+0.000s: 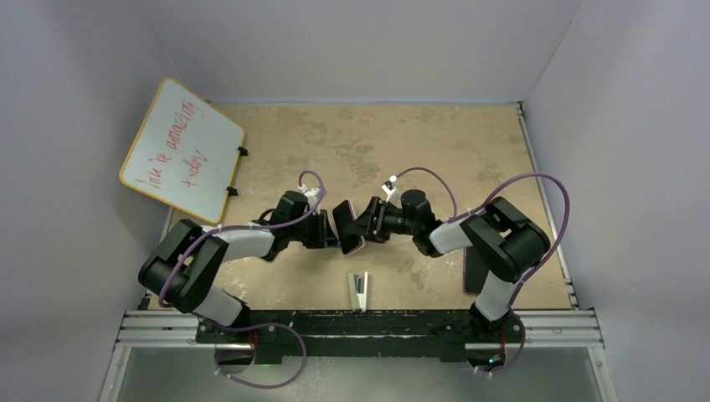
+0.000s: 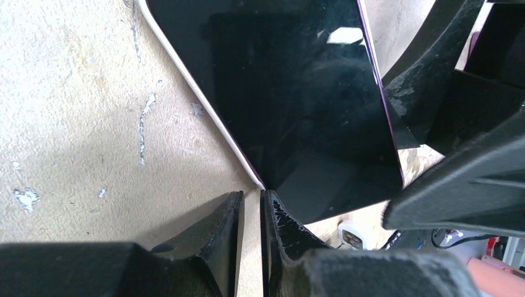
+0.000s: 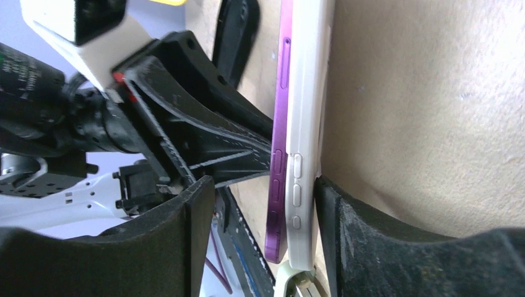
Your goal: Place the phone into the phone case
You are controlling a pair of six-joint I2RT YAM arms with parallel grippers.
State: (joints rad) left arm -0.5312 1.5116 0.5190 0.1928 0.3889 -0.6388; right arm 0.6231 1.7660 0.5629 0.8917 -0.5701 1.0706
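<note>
Purple along its side and black across its glass, the phone (image 1: 345, 224) is held up off the tan table (image 1: 377, 142) in the middle of the overhead view, where the two arms meet. It lies flat against the white phone case (image 3: 306, 93). From the right wrist the two run side by side up the frame, touching. The phone's whole purple edge (image 3: 278, 124) shows beside the case wall, so it is not sunk into the case.

The left hand (image 2: 251, 204) is closed to a thin slit. In its own camera the white rim of the case (image 2: 198, 93) runs down from the top of the frame to that slit, and the lower corner of the dark screen (image 2: 291, 93) lies over one finger. It only touches the case at that corner.

The right hand (image 3: 265, 185) straddles both pieces near their lower end with its jaws apart. The finger (image 3: 347, 235) at the right of the frame touches the case's back by the moulded buttons. The finger at the left stands clear of the phone's purple side, with a gap between them.

A whiteboard (image 1: 182, 151) with red handwriting leans in the upper left of the overhead view. A small pale object (image 1: 358, 289) sits on the table near the bottom centre, between the arm bases.
</note>
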